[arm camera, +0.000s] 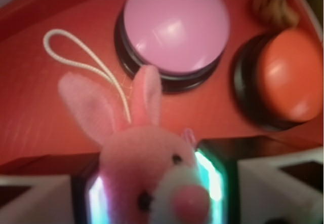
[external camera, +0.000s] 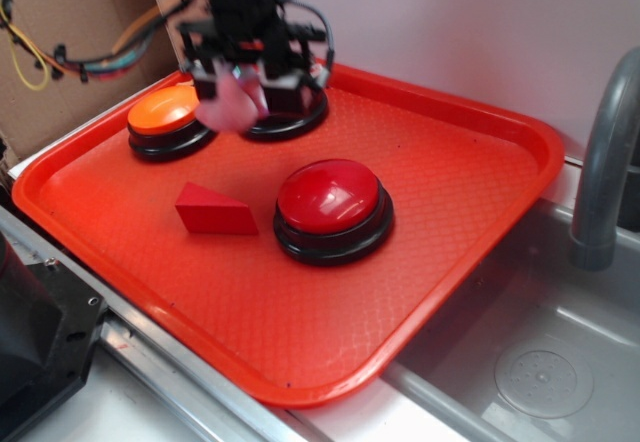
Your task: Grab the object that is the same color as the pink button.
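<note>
Wrist view: we see our pincer (arm camera: 152, 193) clamped on the pink plush bunny (arm camera: 152, 168), head squeezed between the pads.
Bunny location: in our grip, apparently raised off the tray in the exterior view (external camera: 232, 104).
Handling: we judge it light, soft and squashy; the head gives a fuller hold than the ears or the white loop string (arm camera: 81, 57).
Pink button (arm camera: 174, 26): just ahead of the pincer.
Orange tray (external camera: 450, 222): holds the orange button (external camera: 165, 112), red button (external camera: 330, 200) and red wedge block (external camera: 213, 212).
</note>
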